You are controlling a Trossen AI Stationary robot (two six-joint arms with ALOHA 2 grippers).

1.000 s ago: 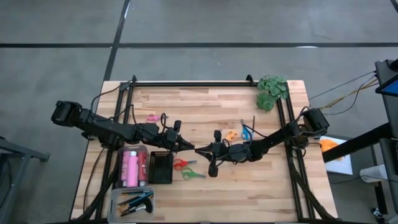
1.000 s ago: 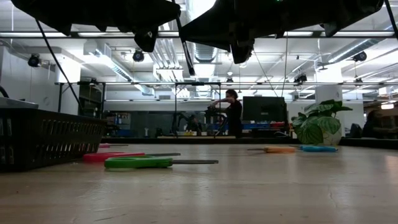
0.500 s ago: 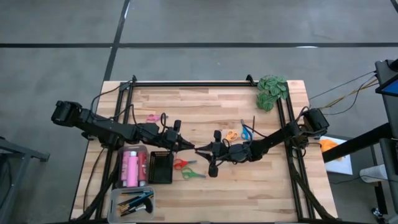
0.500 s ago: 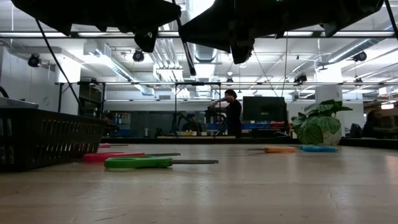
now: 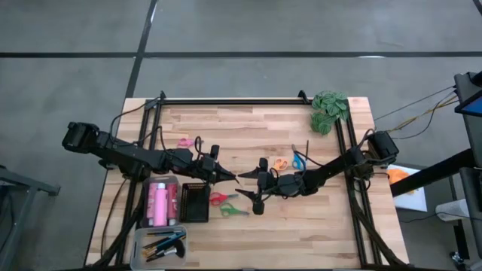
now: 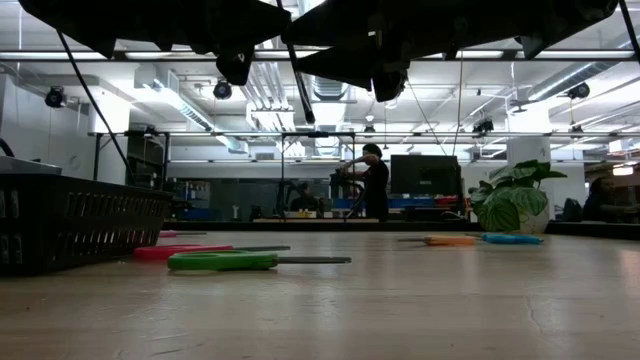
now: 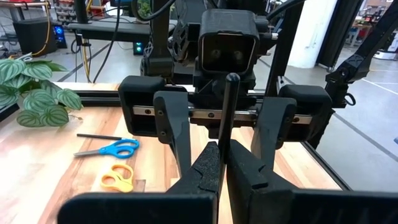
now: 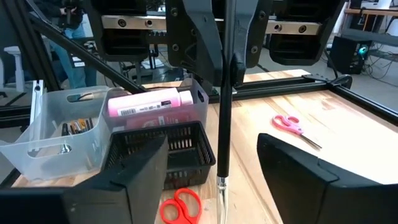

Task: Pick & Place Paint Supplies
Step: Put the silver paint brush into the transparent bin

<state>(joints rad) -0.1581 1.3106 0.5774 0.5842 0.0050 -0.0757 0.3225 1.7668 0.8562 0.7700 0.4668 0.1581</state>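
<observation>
Left gripper [image 5: 228, 176] mid-frame, clamped tight on a thin dark brush [image 8: 224, 93]; brush hangs near vertical, bristle tip down over the table [image 5: 301, 226]. Right gripper [image 5: 242, 185] faces it, jaws spread wide either side of the brush, gripping nothing. Scissors, left to right: pink [image 5: 184, 142], red [image 5: 218, 199], green [image 5: 235, 211], orange [image 5: 280, 163], blue [image 5: 299, 159], five total. Pink bottles [image 5: 159, 203] in the grey bin; count unclear. Brush barely visible from above.

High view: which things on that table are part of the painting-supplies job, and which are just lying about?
Job: brush held by left end effector; right end effector open; pink bottles; binned brushes.
Lying about: green leafy clump; red scissors; green scissors; orange scissors; blue scissors; pink scissors.
</observation>
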